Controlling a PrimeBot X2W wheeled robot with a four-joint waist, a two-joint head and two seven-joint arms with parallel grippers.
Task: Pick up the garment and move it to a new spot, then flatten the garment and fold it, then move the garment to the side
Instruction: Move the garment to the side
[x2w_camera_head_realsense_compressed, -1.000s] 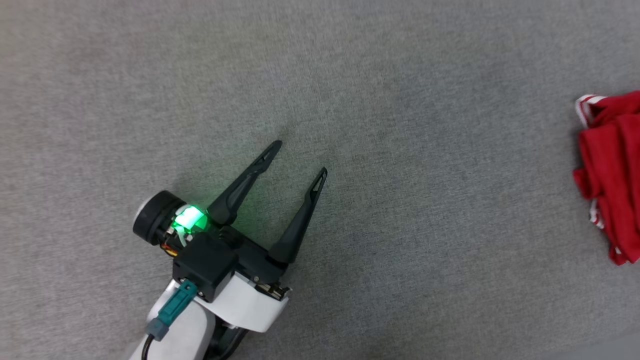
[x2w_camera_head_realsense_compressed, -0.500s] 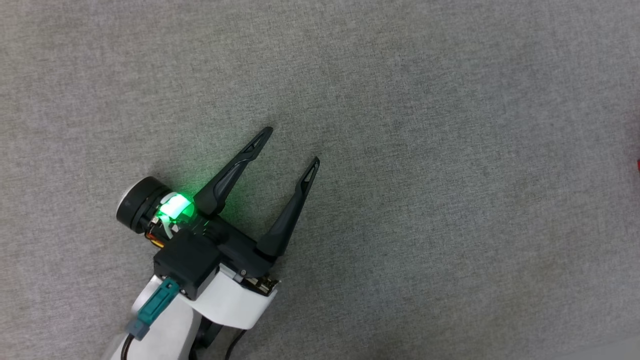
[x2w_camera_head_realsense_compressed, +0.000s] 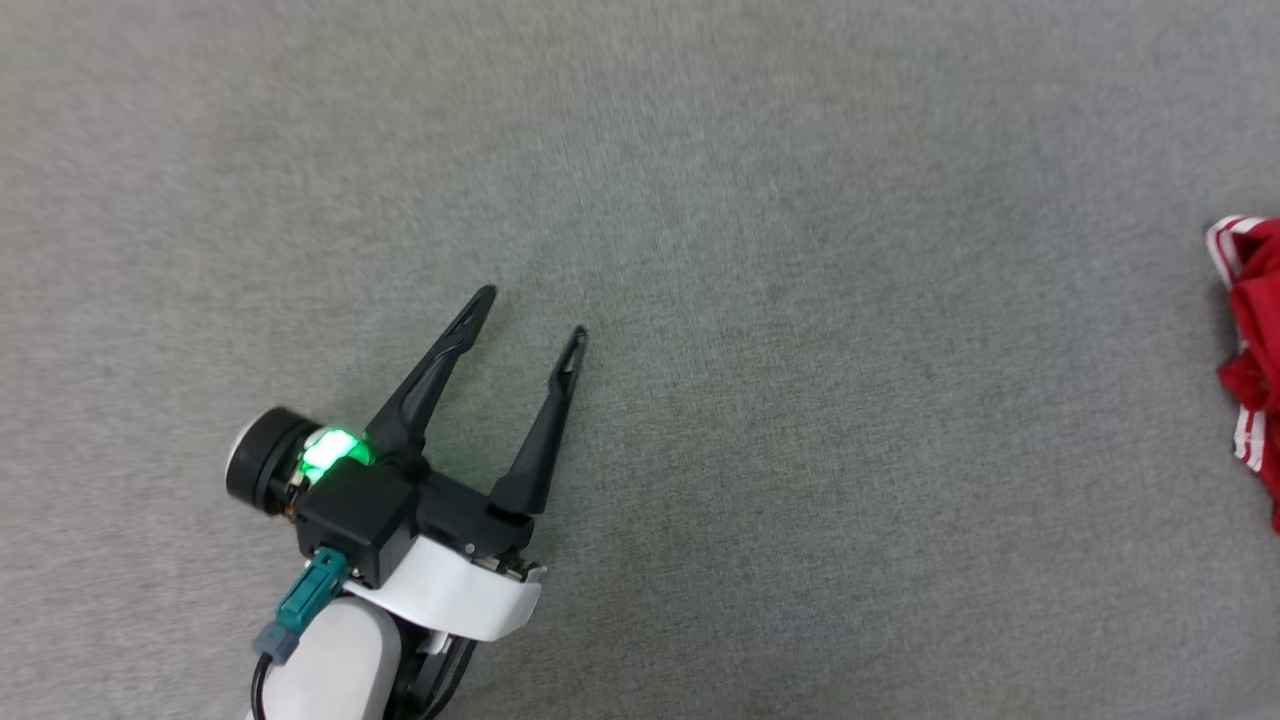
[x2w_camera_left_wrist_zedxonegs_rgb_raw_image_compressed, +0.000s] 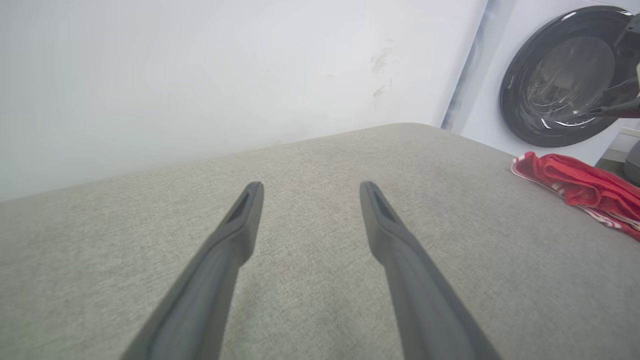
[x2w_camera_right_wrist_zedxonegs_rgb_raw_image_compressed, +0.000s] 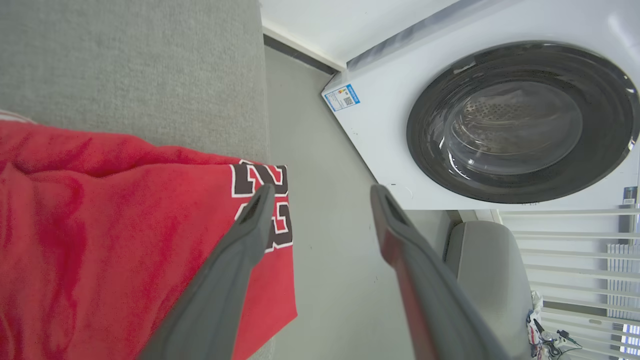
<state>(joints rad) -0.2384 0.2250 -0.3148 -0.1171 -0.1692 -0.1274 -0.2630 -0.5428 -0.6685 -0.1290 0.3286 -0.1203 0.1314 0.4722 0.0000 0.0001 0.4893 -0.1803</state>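
Note:
The garment (x2w_camera_head_realsense_compressed: 1252, 300) is a crumpled red jersey with red-and-white striped trim, lying at the right edge of the grey padded surface (x2w_camera_head_realsense_compressed: 800, 400). In the left wrist view the garment (x2w_camera_left_wrist_zedxonegs_rgb_raw_image_compressed: 580, 185) rests far off to the right. My left gripper (x2w_camera_head_realsense_compressed: 531, 313) hovers open over bare grey fabric, well left of it, its fingers (x2w_camera_left_wrist_zedxonegs_rgb_raw_image_compressed: 311, 186) apart and holding nothing. In the right wrist view my right gripper (x2w_camera_right_wrist_zedxonegs_rgb_raw_image_compressed: 323, 189) is open just above the garment (x2w_camera_right_wrist_zedxonegs_rgb_raw_image_compressed: 100, 225), whose black-and-white number print hangs over the surface's edge under the left finger.
A white front-loading washing machine (x2w_camera_right_wrist_zedxonegs_rgb_raw_image_compressed: 500, 120) stands beyond the surface's right edge, with grey floor (x2w_camera_right_wrist_zedxonegs_rgb_raw_image_compressed: 320, 280) between them. A grey rounded seat or bin (x2w_camera_right_wrist_zedxonegs_rgb_raw_image_compressed: 485, 260) sits beside the machine. A white wall (x2w_camera_left_wrist_zedxonegs_rgb_raw_image_compressed: 200, 75) backs the surface.
The head camera has swung, so the garment slipped out of the picture and now shows again as a smaller part at the right edge. My left gripper stays open.

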